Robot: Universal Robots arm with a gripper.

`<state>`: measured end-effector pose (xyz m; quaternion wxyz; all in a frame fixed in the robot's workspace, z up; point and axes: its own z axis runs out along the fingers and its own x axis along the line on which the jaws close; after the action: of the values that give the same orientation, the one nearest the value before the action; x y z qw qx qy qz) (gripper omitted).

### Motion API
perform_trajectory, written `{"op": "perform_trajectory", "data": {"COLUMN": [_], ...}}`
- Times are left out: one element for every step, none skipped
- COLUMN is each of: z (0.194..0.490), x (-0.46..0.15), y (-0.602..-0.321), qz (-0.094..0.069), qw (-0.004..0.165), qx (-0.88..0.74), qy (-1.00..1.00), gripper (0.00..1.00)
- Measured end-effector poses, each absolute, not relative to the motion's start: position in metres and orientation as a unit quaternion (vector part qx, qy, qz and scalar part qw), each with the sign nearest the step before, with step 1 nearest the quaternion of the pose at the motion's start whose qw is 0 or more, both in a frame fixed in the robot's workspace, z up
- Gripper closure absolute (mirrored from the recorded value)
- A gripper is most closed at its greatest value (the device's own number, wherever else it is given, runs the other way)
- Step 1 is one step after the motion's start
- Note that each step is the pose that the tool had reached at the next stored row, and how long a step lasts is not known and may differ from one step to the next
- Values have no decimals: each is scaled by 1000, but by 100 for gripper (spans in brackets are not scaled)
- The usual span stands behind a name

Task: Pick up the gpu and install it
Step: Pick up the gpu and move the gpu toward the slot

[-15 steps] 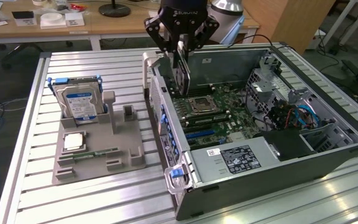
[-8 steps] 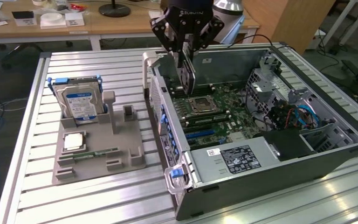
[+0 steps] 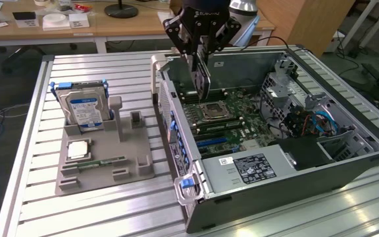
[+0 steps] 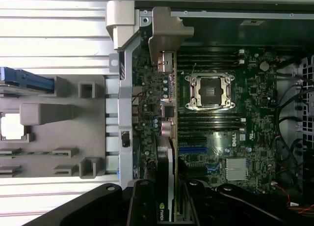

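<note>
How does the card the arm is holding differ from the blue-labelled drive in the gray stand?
The gpu is thin and dark, seen edge-on; the hard drive is boxy with a blue-white label. The gpu hangs from the end effector over the open computer case; the hard drive sits in the gray holder. Both stand upright.

The counter point(image 3: 110, 212) is made of ribbed silver metal slats. Two things stand directly on it. A grey holder block point(image 3: 104, 170) sits toward the exterior view's left. Just beside it, toward the exterior view's right, an open computer case point(image 3: 295, 190) lies on its side, with its inner board facing up.
</note>
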<state>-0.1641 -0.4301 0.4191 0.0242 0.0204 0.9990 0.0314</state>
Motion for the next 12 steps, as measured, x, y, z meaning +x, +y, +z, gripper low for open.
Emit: {"op": "perform_trajectory", "data": {"z": [419, 419, 419, 419, 419, 419, 419, 419, 419, 419, 419, 419], "x": [-164, -163, -162, -161, -160, -158, -157, -155, -153, -151, -149, -147], "y": [-430, -430, -430, -430, -430, -430, -430, -430, -430, -430, -430, -430], "qz": [31, 31, 31, 31, 31, 32, 32, 32, 32, 32, 32, 32], "qw": [24, 24, 24, 24, 24, 24, 24, 24, 24, 24, 24, 24], "qx": [20, 20, 20, 20, 20, 20, 20, 20, 20, 20, 20, 20], "qy": [999, 999, 999, 999, 999, 999, 999, 999, 999, 999, 999, 999], "gripper": [73, 73, 73, 73, 73, 73, 73, 73, 73, 73, 73, 73]}}
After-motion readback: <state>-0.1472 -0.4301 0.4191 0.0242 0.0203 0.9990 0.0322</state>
